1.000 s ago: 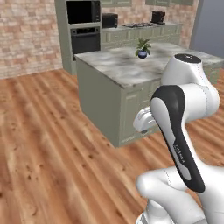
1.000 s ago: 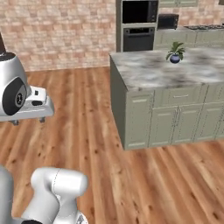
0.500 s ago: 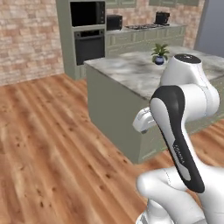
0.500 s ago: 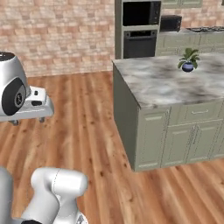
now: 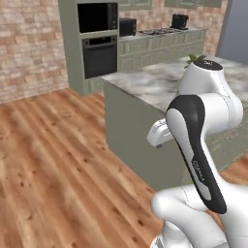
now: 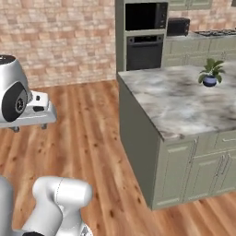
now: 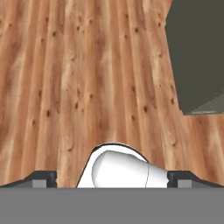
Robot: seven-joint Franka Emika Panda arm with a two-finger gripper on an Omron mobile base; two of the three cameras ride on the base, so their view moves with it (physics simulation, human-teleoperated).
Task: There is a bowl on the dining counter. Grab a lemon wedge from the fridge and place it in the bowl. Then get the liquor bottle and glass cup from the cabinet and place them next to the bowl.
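— Nothing is in the gripper (image 7: 112, 177); its two dark tips sit at the far edges of the hand view, spread as wide as they go, with the robot's own white base and some floor (image 7: 87, 78) between them.

— So where does the task stand?

— At its start, I'd judge. The dining counter (image 6: 179, 103) — marble top, sage-green base — lies ahead and to the right of the arm, with its near corner close by. A small potted plant (image 6: 210, 73) stands on the far right part of the top. I can't make out a bowl on the stretch of marble I can see.

— And the lemon wedge?

— Hidden; it would be inside the fridge. At the far right of the left base view there is a tall dark grey panel (image 5: 235, 29) beyond the counter, which may be the fridge side, but I cannot tell for sure.

— Which way does the claw have to go, then?

— It points down at the floor, with the counter's dark corner (image 7: 197, 57) just to its right in the hand view. If that grey panel is the fridge, it lies far off and to the right, past the counter, so the base would need to drive round the island before the arm can reach anything. The oven tower (image 6: 144, 34) on the far wall is no part of the job.
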